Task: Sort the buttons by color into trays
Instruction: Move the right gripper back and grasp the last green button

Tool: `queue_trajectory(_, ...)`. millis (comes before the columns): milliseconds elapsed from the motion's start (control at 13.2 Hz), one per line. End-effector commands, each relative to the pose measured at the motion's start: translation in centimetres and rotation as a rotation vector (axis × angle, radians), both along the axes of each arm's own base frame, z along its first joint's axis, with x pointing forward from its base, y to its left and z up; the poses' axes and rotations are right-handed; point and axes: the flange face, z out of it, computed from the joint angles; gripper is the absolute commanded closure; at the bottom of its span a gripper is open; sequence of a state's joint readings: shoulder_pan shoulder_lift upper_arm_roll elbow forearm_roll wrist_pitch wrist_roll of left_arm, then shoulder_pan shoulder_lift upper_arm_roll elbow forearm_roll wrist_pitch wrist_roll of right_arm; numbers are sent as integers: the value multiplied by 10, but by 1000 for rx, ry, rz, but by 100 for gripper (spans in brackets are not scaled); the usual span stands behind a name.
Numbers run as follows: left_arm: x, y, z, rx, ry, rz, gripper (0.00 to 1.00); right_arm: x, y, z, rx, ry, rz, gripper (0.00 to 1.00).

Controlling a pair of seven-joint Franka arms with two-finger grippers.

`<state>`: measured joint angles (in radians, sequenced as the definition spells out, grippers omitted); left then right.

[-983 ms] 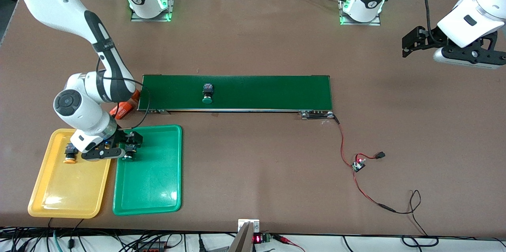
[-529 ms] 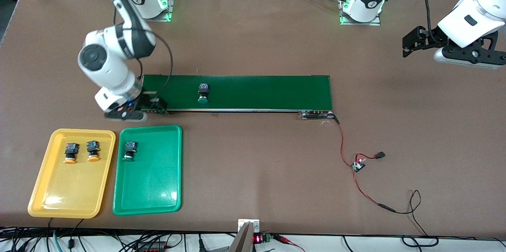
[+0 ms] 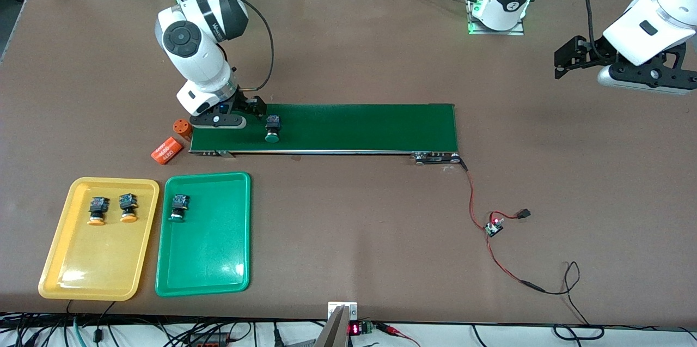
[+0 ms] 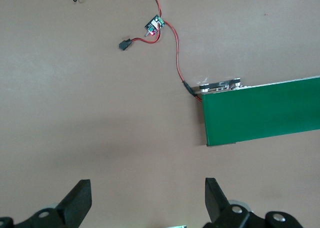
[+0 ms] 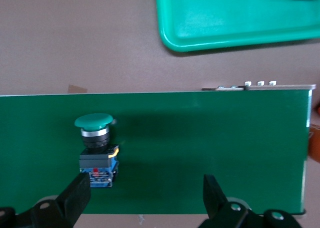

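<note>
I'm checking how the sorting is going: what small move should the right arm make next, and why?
Probably shift the right hand sideways along the conveyor belt until the green-capped button sits between its open fingers, then lower. In the right wrist view the button lies off-centre, beside one finger. The green tray holds one green button; this is the last one.

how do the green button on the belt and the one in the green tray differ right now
The belt button lies on the conveyor belt, not yet sorted; the tray button already lies in the green tray. The open right gripper is beside the belt button; no gripper is near the tray button. Both have green caps on dark bodies and lie with caps toward the front camera.
</note>
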<state>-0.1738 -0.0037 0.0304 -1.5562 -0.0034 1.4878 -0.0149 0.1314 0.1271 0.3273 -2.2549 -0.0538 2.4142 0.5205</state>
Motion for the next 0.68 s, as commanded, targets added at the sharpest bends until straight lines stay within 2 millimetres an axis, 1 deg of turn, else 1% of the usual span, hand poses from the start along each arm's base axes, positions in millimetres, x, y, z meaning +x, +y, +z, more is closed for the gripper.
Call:
queue_trajectory(0, 3, -1, 7, 19, 3, -12, 0, -3, 7, -13, 29, -14, -27, 0)
queue_trajectory(227, 3, -1, 7, 13, 3, -12, 0, -3, 10, -29, 39, -9, -19, 0)
queue_trajectory(302, 3, -1, 11, 13, -2, -11, 0, -3, 10, -32, 40, -5, -19, 0)
queue_trajectory(605, 2, -2, 11, 15, 5, -9, 0, -1, 11, -42, 46, -4, -12, 0)
